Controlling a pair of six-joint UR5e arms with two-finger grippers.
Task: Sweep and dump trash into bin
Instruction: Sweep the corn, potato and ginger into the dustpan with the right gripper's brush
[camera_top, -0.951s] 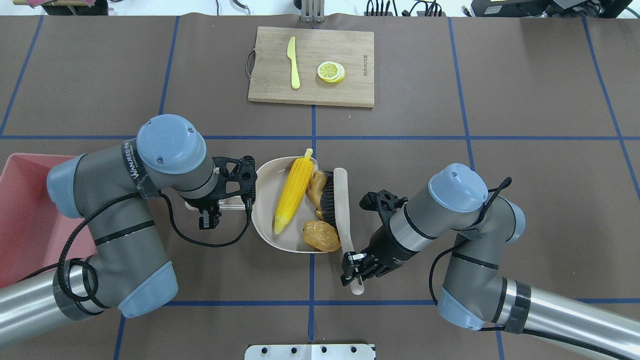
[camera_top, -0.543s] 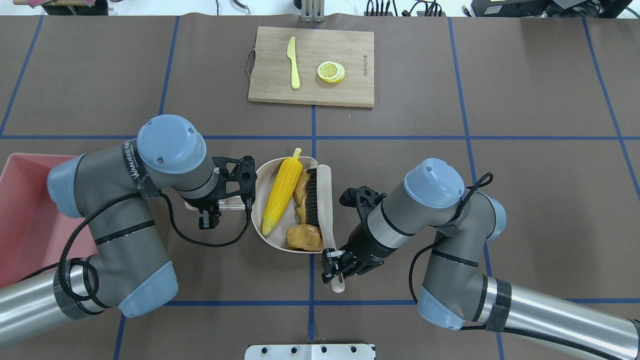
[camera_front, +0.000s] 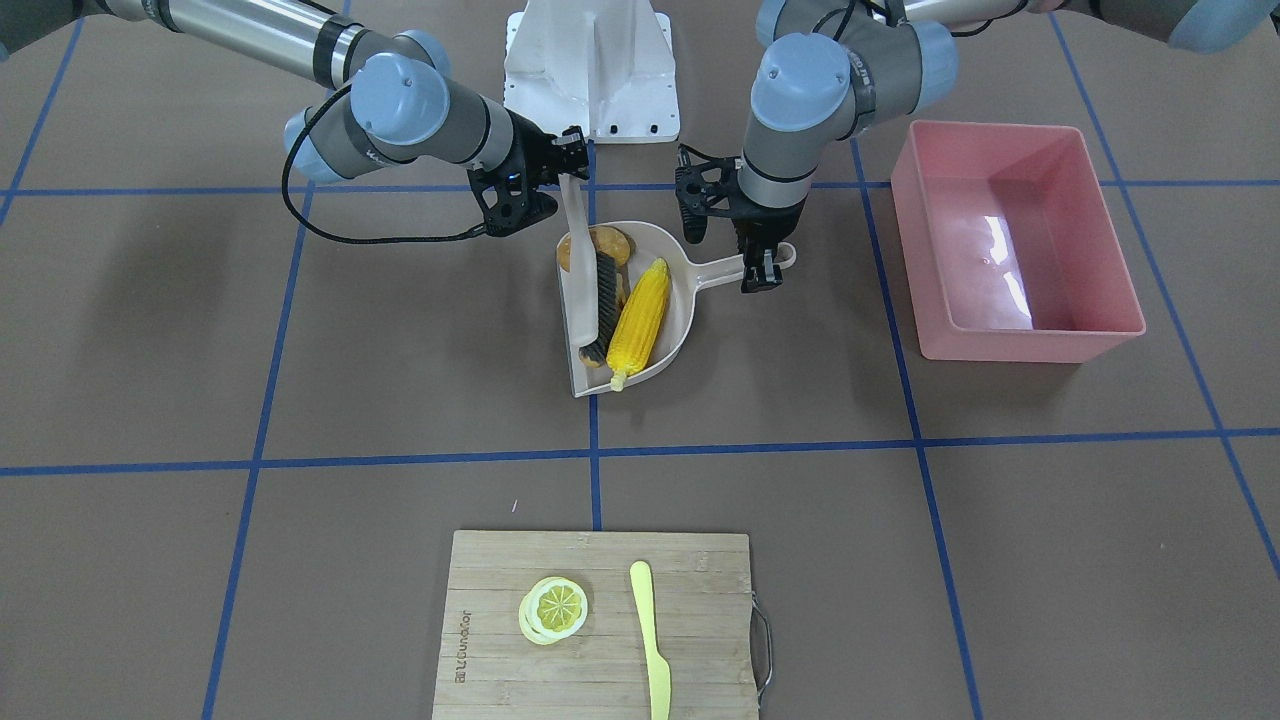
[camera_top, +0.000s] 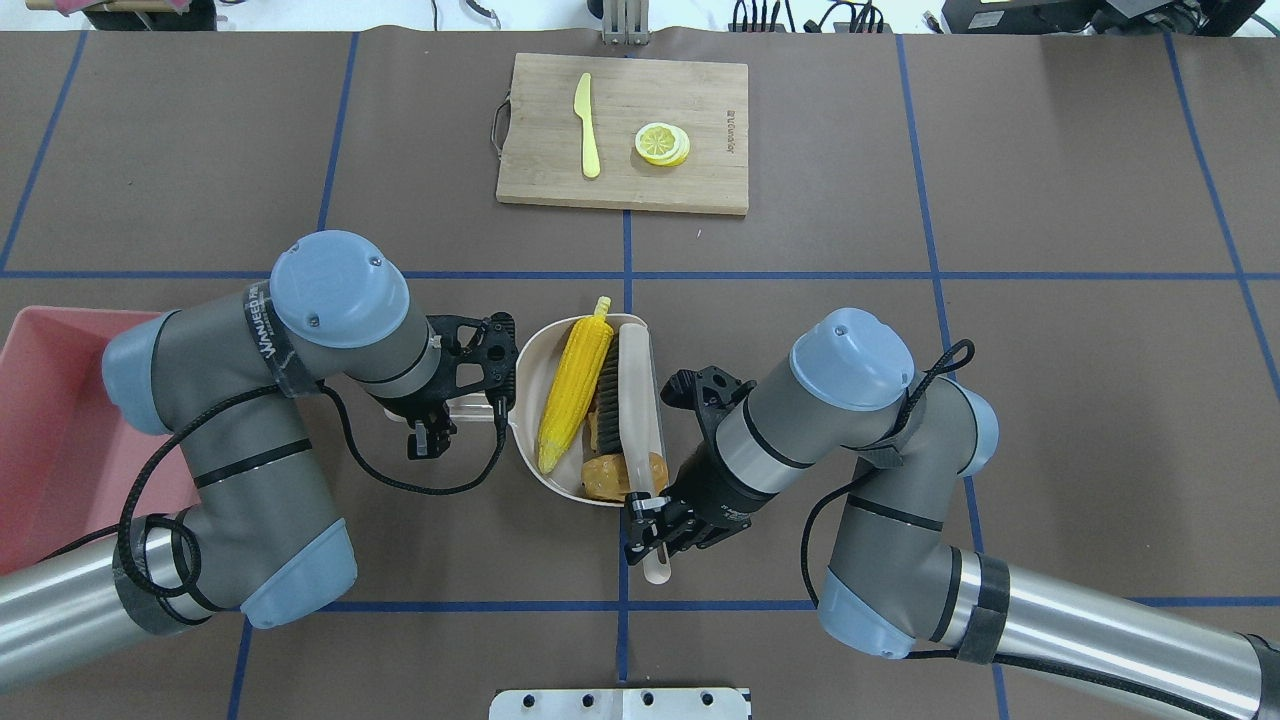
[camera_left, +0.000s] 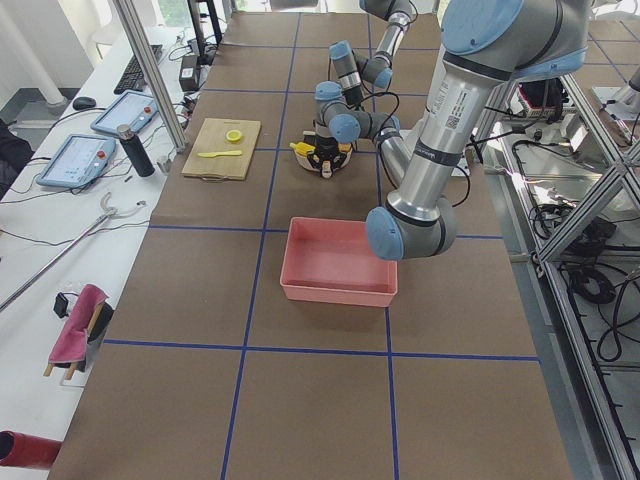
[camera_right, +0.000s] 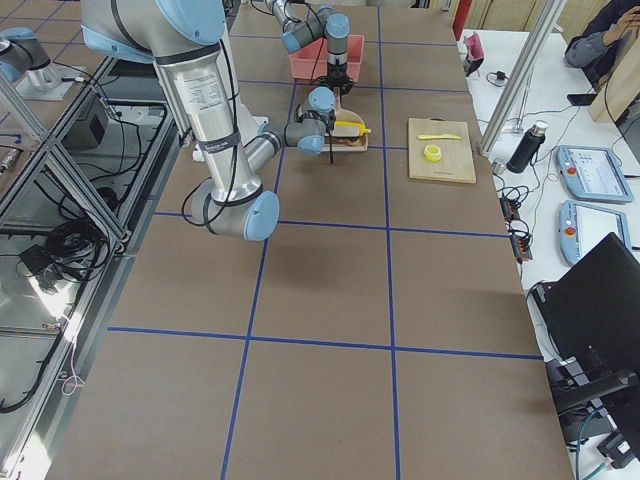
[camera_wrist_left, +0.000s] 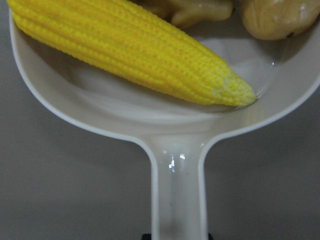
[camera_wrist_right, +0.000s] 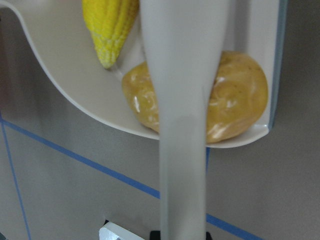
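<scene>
The beige dustpan (camera_top: 535, 400) lies mid-table. In it are the yellow corn cob (camera_top: 575, 385), the brown potato (camera_top: 605, 478) and the tan ginger root (camera_wrist_left: 200, 9), which the brush mostly hides from above. My left gripper (camera_top: 435, 412) is shut on the dustpan's handle (camera_wrist_left: 177, 200). My right gripper (camera_top: 650, 535) is shut on the handle of the brush (camera_top: 635, 400), which lies over the pan's open edge against the trash. The pink bin (camera_top: 50, 430) stands at the table's left edge, behind my left arm, and shows in full in the front view (camera_front: 1010, 300).
A wooden cutting board (camera_top: 700, 130) at the far side carries a pale yellow knife (camera_top: 587, 125) and a lemon slice (camera_top: 661, 143). The robot's base plate (camera_top: 620, 703) is at the near edge.
My right gripper has swept the brush leftward onto the dustpan, pushing corn, ginger and potato deeper in. The left gripper and pan have barely shifted.
</scene>
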